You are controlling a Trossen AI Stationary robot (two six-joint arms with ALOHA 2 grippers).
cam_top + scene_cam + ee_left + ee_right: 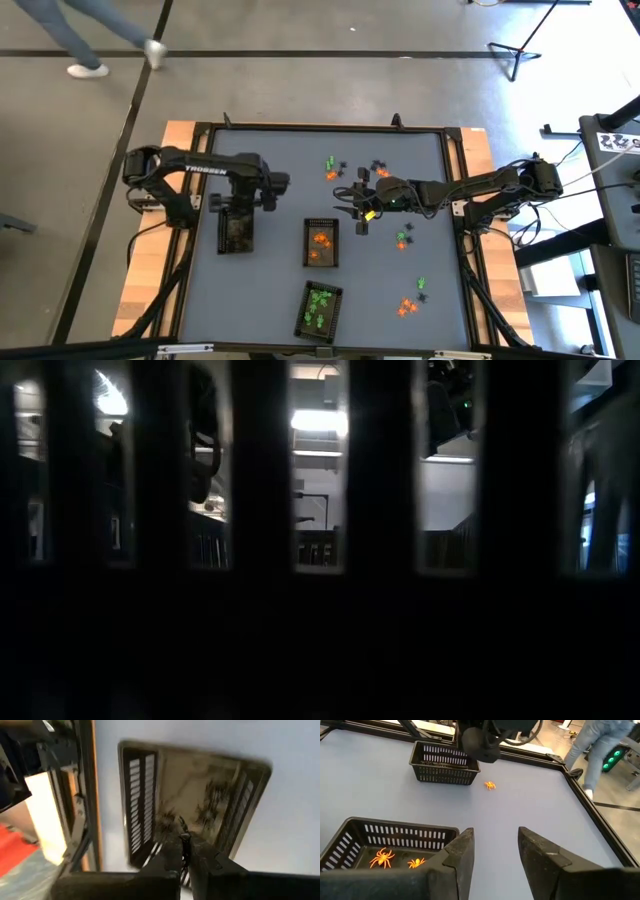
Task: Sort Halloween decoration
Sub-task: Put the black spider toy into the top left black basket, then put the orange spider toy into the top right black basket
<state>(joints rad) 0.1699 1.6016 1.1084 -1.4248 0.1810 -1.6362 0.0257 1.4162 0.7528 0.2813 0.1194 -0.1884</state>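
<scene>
My left claw (184,851) is pinched shut on a small black spider, over the black tray (192,795); my right claw (495,851) is open, empty, beside the orange tray (380,837): a blind descent could clip its rim.

- Grey table (270,160), bordered by a black frame, with wooden edging visible at left and right.
- Three dark slotted trays are set on the table: left tray (235,230), middle tray (321,243), near tray (320,307).
- A person (90,35) is seen walking on the floor beyond the table's far left corner; legs (600,745) only.
- Black stand legs (520,50) are noted on the floor, far right.
- The low view is blocked by dark vertical bars (260,540).
</scene>
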